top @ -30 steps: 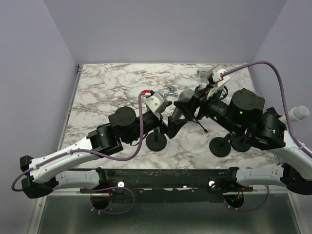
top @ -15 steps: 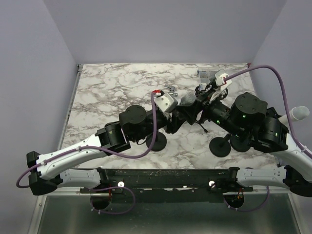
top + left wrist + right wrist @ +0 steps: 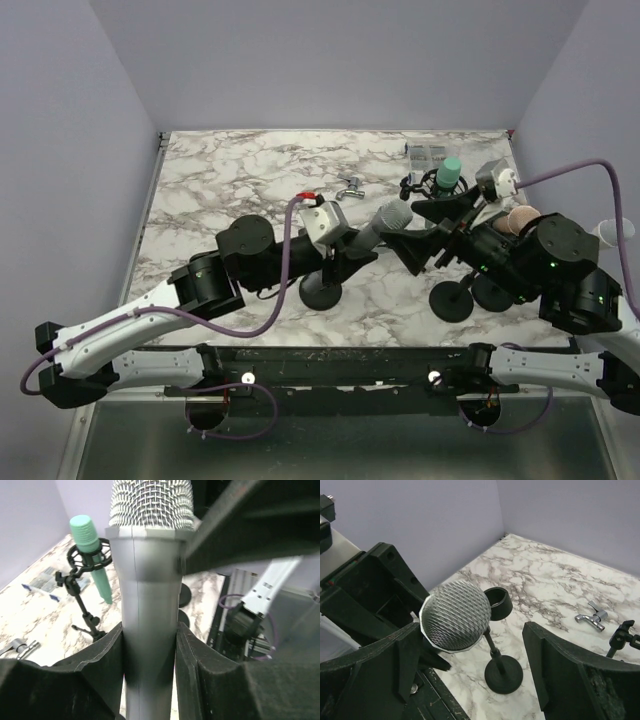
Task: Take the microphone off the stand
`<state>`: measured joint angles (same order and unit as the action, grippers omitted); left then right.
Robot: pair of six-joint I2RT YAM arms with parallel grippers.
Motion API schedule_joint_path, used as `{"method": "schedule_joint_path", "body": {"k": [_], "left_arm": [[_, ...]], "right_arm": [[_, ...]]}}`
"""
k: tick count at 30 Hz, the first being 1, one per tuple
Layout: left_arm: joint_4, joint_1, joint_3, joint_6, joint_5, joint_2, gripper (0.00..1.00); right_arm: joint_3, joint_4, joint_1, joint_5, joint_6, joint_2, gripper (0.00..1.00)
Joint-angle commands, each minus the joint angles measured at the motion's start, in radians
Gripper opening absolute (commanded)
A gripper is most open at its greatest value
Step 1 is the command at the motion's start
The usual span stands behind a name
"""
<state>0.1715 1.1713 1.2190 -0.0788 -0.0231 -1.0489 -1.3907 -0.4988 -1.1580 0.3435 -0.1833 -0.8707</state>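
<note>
- The left claw (image 3: pixel 150 635) pinches the silver microphone (image 3: pixel 150 570) tight, up in the air.
- The stand (image 3: pixel 498 604) has an empty cup, I think, so the pulling-out part looks done.
- The right claw (image 3: pixel 416 228) is spread wide by the microphone's head, holding nothing.
- What is left: maybe just putting it down.

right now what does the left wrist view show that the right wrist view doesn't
Only the left wrist view shows the green mic in its own mount, and the left tool clamped on the body of the mic. Only the right wrist view shows the stand with its clip empty, and the right tool open either side of the mic's head. Both show the mic's mesh head and the marble table.
</note>
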Motion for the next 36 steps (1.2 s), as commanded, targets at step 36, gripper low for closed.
{"method": "schedule_joint_path", "body": {"k": [36], "left_arm": [[0.420, -0.538, -0.537, -0.484, 0.438, 0.465, 0.00]], "right_arm": [[0.182, 0.161, 0.001, 0.113, 0.070, 0.142, 0.96]]}}
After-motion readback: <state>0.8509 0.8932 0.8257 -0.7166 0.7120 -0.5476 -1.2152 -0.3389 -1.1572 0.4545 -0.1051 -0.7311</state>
